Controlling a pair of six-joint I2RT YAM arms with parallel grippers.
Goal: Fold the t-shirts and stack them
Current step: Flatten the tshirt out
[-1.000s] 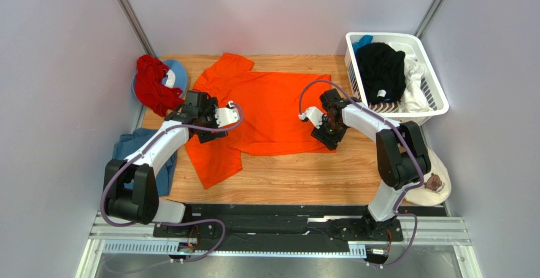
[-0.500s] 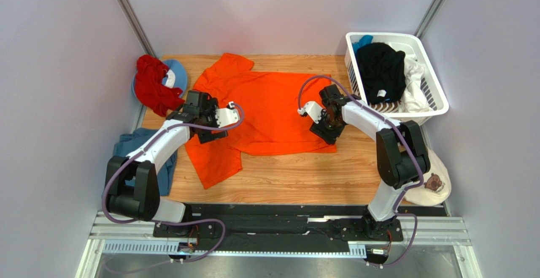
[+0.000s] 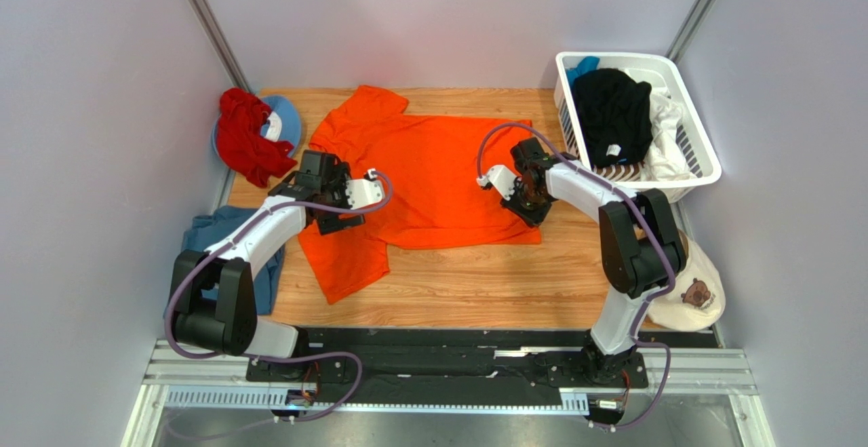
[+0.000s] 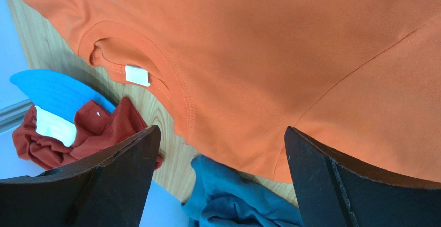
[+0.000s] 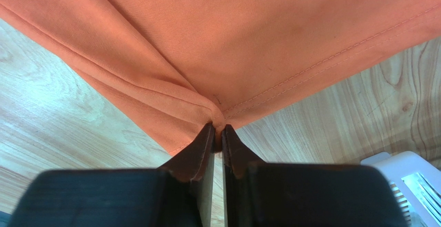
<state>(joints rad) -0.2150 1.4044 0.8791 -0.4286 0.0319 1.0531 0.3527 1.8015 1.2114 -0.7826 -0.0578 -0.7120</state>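
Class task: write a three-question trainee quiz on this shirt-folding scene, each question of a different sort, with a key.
1. True or false: the right tool is shut on a corner of the orange shirt.
2. What lies in the basket? A: a black garment. B: a cap. C: a red cloth.
3. Fill in: the left tool, above the orange shirt near its collar, is ____.

Key: 1 true; 2 A; 3 open.
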